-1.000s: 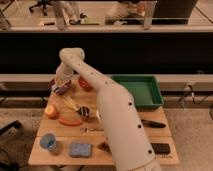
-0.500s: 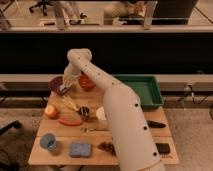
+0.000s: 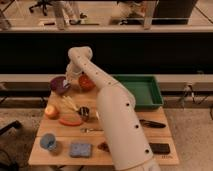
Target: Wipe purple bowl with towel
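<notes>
Purple bowl on wooden table, tool beside

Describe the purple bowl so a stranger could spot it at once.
Find the wooden table and look to its far-left corner, away from the green tray. Two small bowls sit there with the gripper hanging between them. The purple bowl is the left one, dark and glossy, unlike the red-orange bowl beside it.

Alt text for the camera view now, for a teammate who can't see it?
The robot's arm reaches across a wooden table, its shut hand at the far edge between the purple bowl and a red-orange bowl; no towel can be made out. A green tray lies on the picture's right; an apple and blue sponge sit nearer the camera.
</notes>
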